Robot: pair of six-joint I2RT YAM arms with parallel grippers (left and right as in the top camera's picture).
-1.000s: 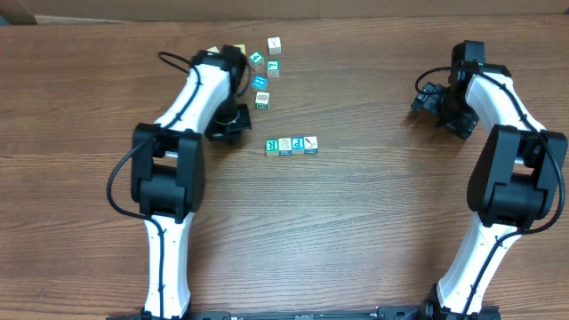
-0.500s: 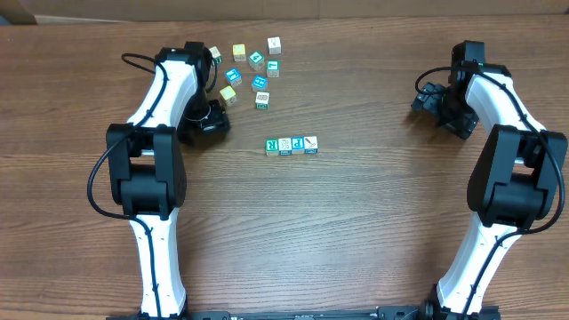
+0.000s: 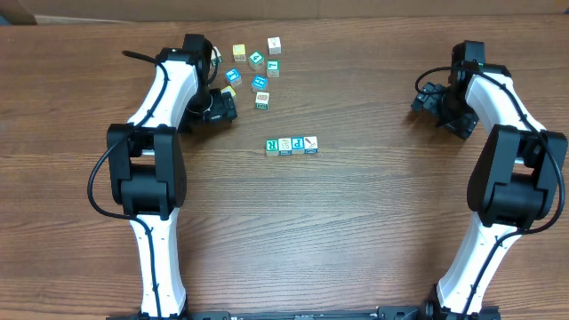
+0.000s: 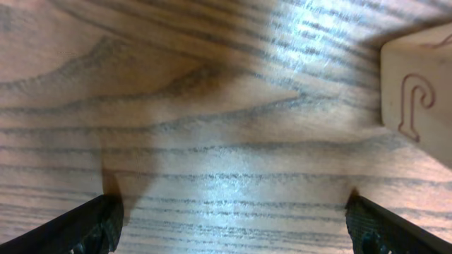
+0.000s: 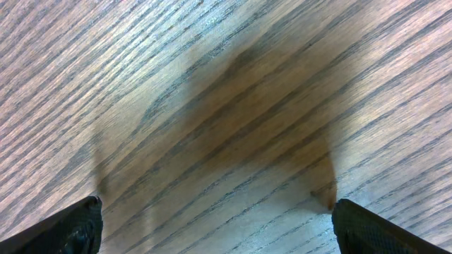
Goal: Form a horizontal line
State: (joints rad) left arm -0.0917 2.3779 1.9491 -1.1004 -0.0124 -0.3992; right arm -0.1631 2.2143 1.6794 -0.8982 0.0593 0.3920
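The horizontal line is a straight row of four small letter cubes touching side by side at the table's middle: teal "R", a pale patterned face, blue "P", and white with a mark. My left gripper hangs up and to the left of the row, apart from it. In the left wrist view it is open over bare wood, with a pale cube carved with a letter at the right edge. My right gripper is far to the right. Its wrist view shows it open over bare wood.
Several loose cubes lie at the back of the wooden table: a pale yellow cube, a teal cube, a white cube, blue cubes and another pale yellow cube right beside the left gripper.
The left gripper has opened and the left arm has swung left and back, away from the row toward the loose cubes. The row and the right arm have not moved.
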